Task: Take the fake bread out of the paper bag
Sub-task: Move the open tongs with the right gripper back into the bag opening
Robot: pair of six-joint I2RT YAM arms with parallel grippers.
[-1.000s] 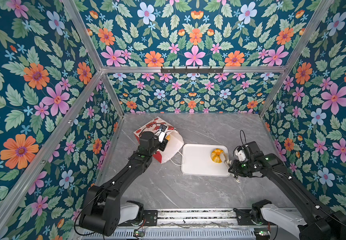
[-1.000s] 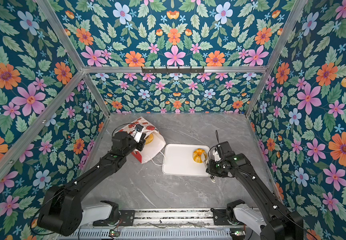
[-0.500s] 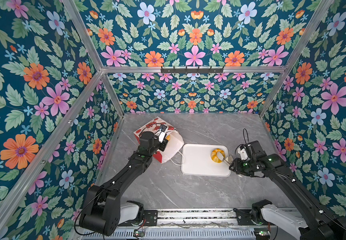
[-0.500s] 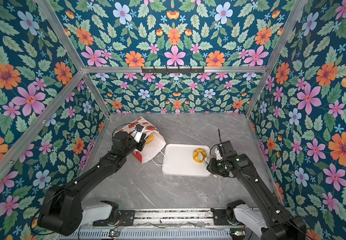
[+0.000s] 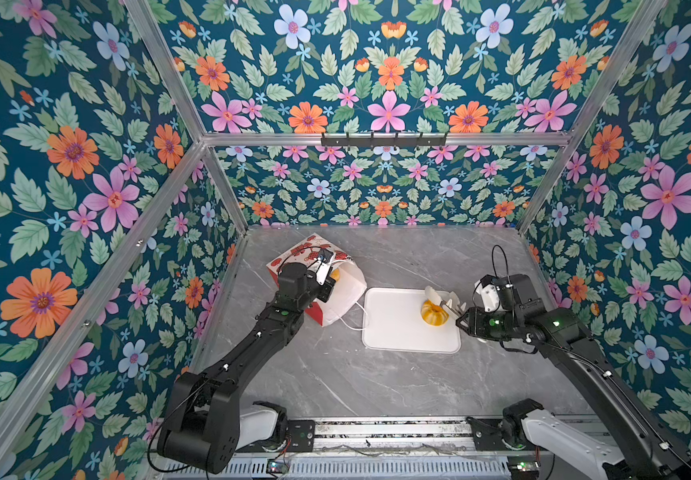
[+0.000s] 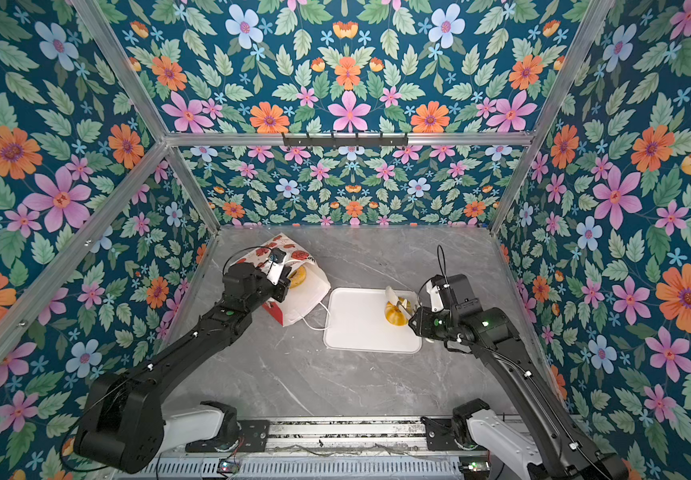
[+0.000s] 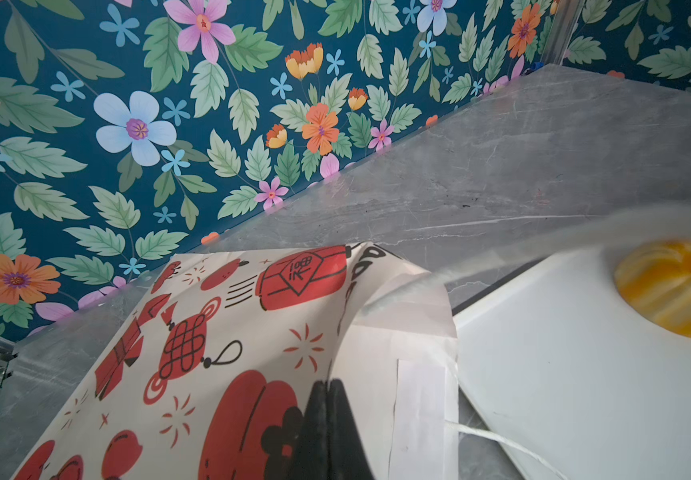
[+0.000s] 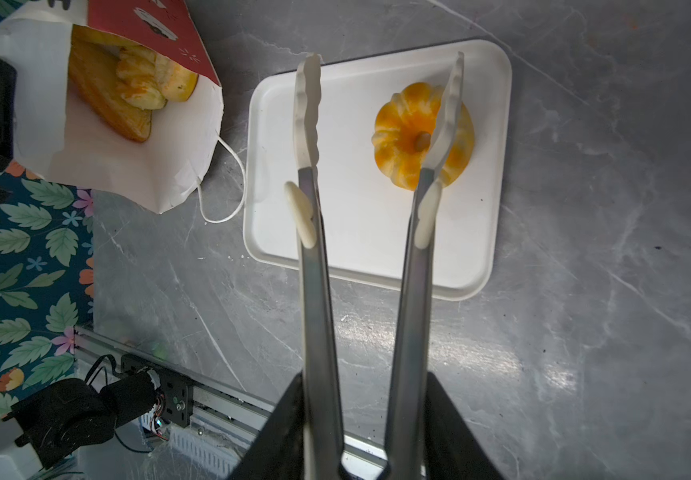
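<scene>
Left fingers [image 7: 314, 436] pinch the paper bag [image 7: 211, 332] at its rim; right fingers [image 8: 452, 428] clasp tongs [image 8: 319, 291], tips spread over the doughnut [image 8: 402, 120] on the tray [image 8: 356, 249]

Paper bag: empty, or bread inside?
Not empty: the right wrist view shows pastries inside the open paper bag; one ring pastry lies on the tray.

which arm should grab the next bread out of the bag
Right. The right gripper holds the tongs, spread and empty above the tray; the left gripper is pinching the paper bag open, with bread showing inside.
</scene>
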